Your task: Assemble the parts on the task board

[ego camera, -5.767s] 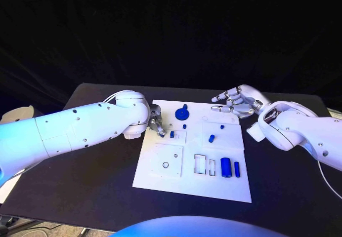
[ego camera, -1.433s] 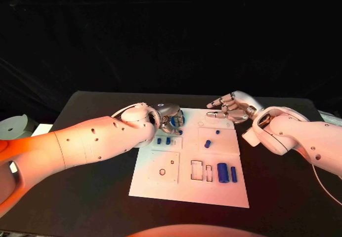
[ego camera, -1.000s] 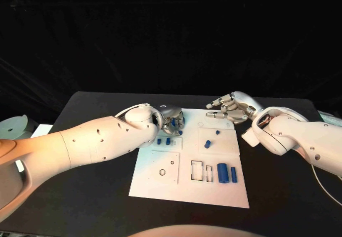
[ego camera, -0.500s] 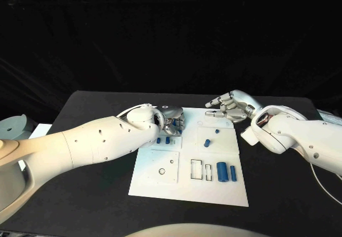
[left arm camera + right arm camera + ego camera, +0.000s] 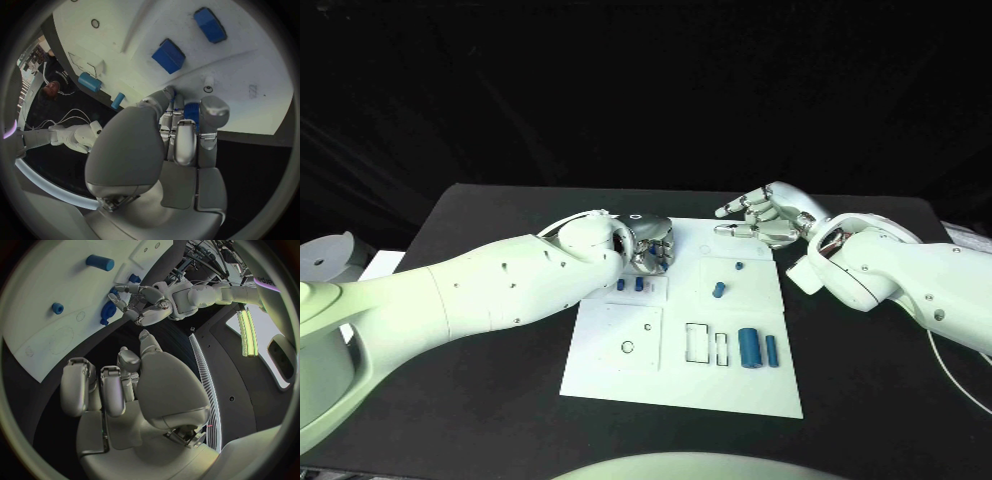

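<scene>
Left hand (image 5: 646, 245) is hovering at the task board's (image 5: 678, 380) far edge, fingers (image 5: 209, 112) clamped round a blue part (image 5: 192, 111). Right hand (image 5: 769, 215) is idling with fingers apart, holding nothing, well apart from it.

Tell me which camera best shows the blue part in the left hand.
The left wrist view: the blue part sits close-up between the left hand's fingers. In the head view the hand mostly hides it; the right wrist view shows it small.
</scene>
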{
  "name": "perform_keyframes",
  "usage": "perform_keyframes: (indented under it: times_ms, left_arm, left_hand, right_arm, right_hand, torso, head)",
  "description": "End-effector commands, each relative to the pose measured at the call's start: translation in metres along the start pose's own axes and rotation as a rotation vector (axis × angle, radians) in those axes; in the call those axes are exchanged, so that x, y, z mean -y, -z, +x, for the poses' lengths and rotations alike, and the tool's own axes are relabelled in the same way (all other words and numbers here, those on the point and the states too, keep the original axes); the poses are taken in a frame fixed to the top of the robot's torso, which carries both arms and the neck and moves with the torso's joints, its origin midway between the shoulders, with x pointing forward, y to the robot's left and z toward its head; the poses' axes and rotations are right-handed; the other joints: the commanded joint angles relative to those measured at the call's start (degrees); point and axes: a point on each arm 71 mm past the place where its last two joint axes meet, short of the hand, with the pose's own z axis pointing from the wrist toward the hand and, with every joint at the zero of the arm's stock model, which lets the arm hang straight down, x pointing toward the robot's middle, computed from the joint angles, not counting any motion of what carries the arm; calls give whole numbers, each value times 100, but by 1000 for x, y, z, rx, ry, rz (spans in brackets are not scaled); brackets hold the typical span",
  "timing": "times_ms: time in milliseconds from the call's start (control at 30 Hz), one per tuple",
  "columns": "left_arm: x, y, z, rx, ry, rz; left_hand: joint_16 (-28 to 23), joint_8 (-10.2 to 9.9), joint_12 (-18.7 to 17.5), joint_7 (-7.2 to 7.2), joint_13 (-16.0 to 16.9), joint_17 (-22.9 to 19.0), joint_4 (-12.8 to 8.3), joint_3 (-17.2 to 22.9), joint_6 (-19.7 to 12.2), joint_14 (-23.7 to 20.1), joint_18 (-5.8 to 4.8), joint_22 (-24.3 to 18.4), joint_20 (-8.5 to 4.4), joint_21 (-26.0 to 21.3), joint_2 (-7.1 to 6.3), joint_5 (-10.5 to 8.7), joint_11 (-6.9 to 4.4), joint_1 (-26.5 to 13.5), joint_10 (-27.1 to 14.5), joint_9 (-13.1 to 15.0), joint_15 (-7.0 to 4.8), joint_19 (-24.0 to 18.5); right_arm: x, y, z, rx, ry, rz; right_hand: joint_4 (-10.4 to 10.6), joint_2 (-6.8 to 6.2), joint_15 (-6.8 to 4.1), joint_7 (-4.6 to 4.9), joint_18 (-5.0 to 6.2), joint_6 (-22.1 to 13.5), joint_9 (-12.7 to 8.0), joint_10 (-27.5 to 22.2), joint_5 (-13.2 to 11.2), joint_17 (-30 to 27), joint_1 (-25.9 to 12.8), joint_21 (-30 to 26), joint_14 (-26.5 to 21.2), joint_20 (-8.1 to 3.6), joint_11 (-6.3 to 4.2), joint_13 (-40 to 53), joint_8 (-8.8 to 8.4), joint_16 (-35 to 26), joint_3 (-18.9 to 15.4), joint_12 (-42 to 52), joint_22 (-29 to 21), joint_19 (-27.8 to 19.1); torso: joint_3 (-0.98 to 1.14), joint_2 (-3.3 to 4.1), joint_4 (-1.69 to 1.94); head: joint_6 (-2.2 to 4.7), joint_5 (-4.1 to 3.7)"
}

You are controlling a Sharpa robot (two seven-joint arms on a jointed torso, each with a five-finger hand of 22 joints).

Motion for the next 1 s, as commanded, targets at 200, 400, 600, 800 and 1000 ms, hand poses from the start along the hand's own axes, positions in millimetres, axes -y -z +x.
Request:
perform_keyframes:
  times_ms: [200, 400, 600, 800, 1000]
  left_arm:
    - [-2, 0, 2, 15, -5, 5]
    - [1, 5, -2, 45, 36, 24]
    - [-2, 15, -13, 86, 94, 27]
    - [-15, 27, -26, 120, 136, -3]
    - [-28, 38, -29, 114, 155, -35]
  left_hand:
    - [63, -95, -253, 50, 10, 1, -254, 416, 93, 242, -131, 37, -18, 82, 0, -14, 37, -105, 141, -49, 0, 373]
    - [65, -171, -383, 69, 9, -26, -330, 517, 98, 234, -130, 39, -11, 82, -49, -25, 51, -253, 157, -81, 17, 369]
    - [60, -199, -441, 77, 12, -51, -339, 521, 117, 229, -125, 26, -7, 50, -68, -29, 55, -362, 174, -92, 24, 366]
    - [56, -207, -460, 79, 13, -64, -342, 523, 126, 226, -122, 20, -6, 35, -69, -22, 56, -392, 180, -95, 25, 365]
    - [59, -219, -486, 75, 16, -66, -347, 534, 139, 225, -123, 22, -4, 41, -61, -1, 54, -429, 192, -99, 25, 365]
  right_arm:
    - [-1, 0, 2, -8, 2, -12]
    - [-1, -1, 2, -8, 3, -12]
    - [-1, 0, 1, -7, 3, -11]
    - [0, 0, 0, -6, 4, -9]
    - [0, 0, 0, -6, 4, -8]
  right_hand:
    - [-8, 33, -46, 3, 90, 13, -1, -39, 34, 896, -8, -23, 450, -14, -11, -7, -33, -19, -36, -5, -2, -32]
    - [-8, 33, -46, 3, 90, 13, -1, -39, 34, 896, -8, -23, 450, -14, -11, -7, -33, -19, -36, -5, -2, -32]
    - [-8, 33, -46, 3, 90, 13, -1, -39, 34, 896, -8, -23, 450, -14, -11, -7, -33, -19, -36, -5, -2, -32]
    - [-8, 33, -46, 3, 90, 13, -1, -39, 34, 896, -8, -23, 450, -14, -11, -7, -33, -19, -36, -5, -2, -32]
    - [-8, 33, -46, 3, 90, 13, -1, -39, 34, 896, -8, -23, 450, -14, -11, -7, -33, -19, -36, -5, -2, -32]
  torso:
    - [-1, 1, 2]
    - [-2, -4, 4]
    - [2, -12, 14]
    - [1, -14, 18]
    - [-4, -9, 13]
  head:
    - [1, -7]
    - [10, -8]
    - [30, 0]
    - [49, 7]
    - [70, -1]
